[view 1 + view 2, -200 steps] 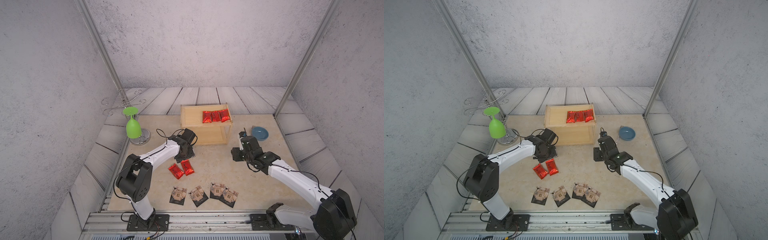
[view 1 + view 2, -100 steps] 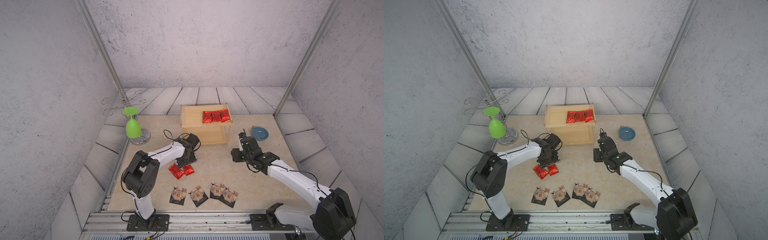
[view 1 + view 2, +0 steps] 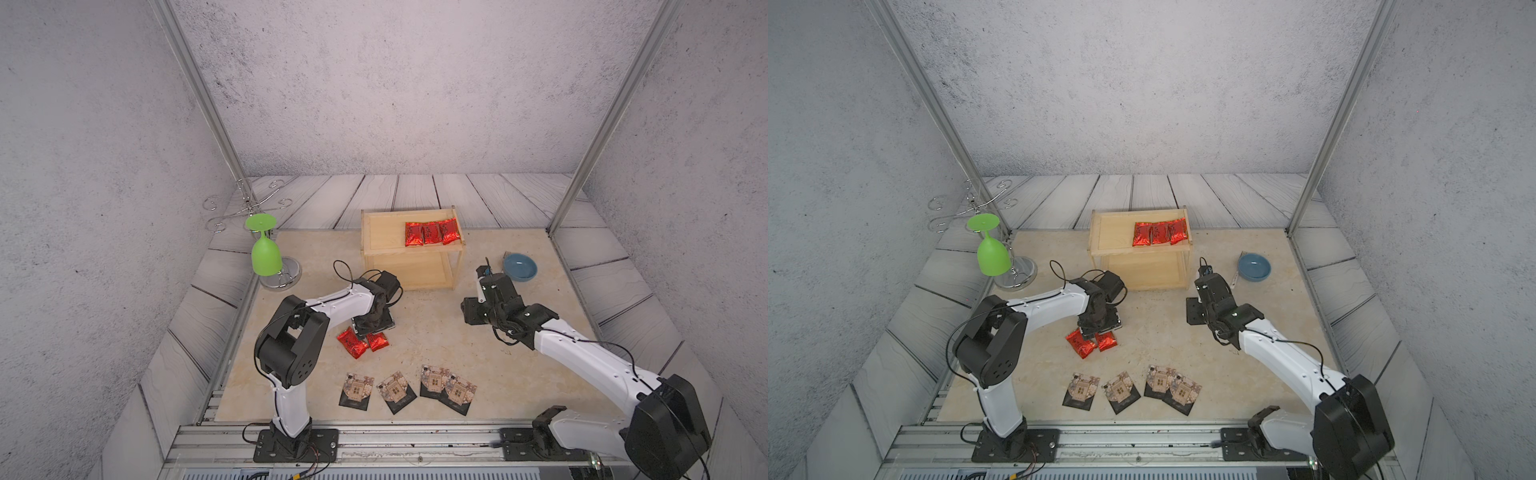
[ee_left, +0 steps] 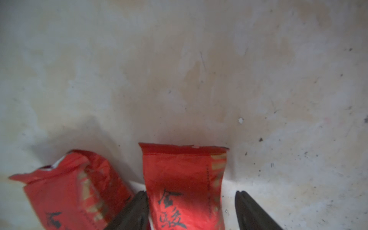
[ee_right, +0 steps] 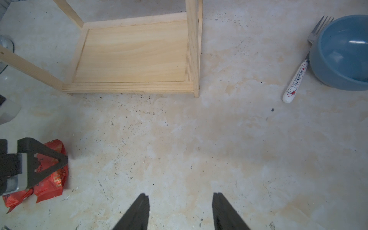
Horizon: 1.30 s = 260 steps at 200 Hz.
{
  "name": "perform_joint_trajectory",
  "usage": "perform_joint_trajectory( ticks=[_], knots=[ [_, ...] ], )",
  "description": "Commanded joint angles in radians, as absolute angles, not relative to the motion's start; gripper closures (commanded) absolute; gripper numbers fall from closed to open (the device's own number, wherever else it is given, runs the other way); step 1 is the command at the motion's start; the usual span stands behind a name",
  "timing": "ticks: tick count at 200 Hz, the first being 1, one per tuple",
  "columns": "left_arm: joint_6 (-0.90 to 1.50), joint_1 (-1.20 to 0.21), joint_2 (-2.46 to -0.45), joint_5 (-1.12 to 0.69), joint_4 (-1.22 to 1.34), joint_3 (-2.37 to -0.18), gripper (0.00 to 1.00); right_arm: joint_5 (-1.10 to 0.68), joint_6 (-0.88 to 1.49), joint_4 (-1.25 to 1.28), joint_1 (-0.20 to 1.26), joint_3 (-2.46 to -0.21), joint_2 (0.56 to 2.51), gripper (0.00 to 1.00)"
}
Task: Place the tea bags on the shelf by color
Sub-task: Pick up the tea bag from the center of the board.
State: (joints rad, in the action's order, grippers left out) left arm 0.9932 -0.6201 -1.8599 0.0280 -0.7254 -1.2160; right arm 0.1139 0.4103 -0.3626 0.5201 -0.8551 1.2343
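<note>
Nearest the arms' bases, four black tea packets (image 3: 395,390) lie flat in a row on the surface (image 3: 436,332), the two on the right overlapping. None is sorted yet. The bare lower board (image 5: 129,53) of the wooden shelf (image 3: 382,232) looks like the place meant for them.

Just behind that row two red sachets lie side by side, and the left arm (image 3: 332,303) hangs straight down over them. Its jaws are released and straddle one red sachet (image 4: 183,185). In the left wrist view one fingertip (image 4: 135,211) touches that sachet's long edge, in the narrow gap beside the neighbouring sachet (image 4: 69,189). The other fingertip (image 4: 245,205) stands apart on bare surface. That spread suits a pinch across the short width, so closing should centre the foil.

The right arm (image 3: 582,353) is well apart, its jaws released with only bare surface between them, probably to keep clear.

Farther back, the shelf's top board carries three red sachets (image 3: 431,232) lined up at one end, leaving room beside them for the other two. A blue bowl (image 3: 519,267) and a fork (image 5: 298,79) sit just beside the shelf, and an upturned green glass (image 3: 265,255) is off to the left.
</note>
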Motion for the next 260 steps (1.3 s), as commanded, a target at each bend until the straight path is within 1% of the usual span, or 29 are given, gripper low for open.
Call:
perform_joint_trajectory(
  ticks=[1, 113, 153, 179, 215, 260],
  knots=[
    [0.990, -0.624, -1.874, 0.023, -0.738, -1.204, 0.27, 0.120, 0.404, -0.373, 0.517, -0.850, 1.237, 0.44],
    [0.976, -0.627, -1.904, -0.023, -0.695, -1.178, 0.39, 0.127, 0.404, -0.365, 0.517, -0.842, 1.241, 0.44],
    [0.942, -0.633, -1.871, -0.022, -0.690, -1.183, 0.51, 0.133, 0.402, -0.362, 0.517, -0.845, 1.241, 0.44],
    [0.927, -0.635, -1.860, -0.024, -0.690, -1.187, 0.54, 0.137, 0.400, -0.362, 0.516, -0.848, 1.237, 0.44],
    [0.886, -0.641, -1.819, -0.006, -0.736, -1.214, 0.54, 0.152, 0.399, -0.367, 0.517, -0.846, 1.222, 0.44],
    [0.720, -0.641, -1.655, 0.043, -0.815, -1.298, 0.54, 0.181, 0.397, -0.371, 0.516, -0.846, 1.194, 0.44]
  ],
)
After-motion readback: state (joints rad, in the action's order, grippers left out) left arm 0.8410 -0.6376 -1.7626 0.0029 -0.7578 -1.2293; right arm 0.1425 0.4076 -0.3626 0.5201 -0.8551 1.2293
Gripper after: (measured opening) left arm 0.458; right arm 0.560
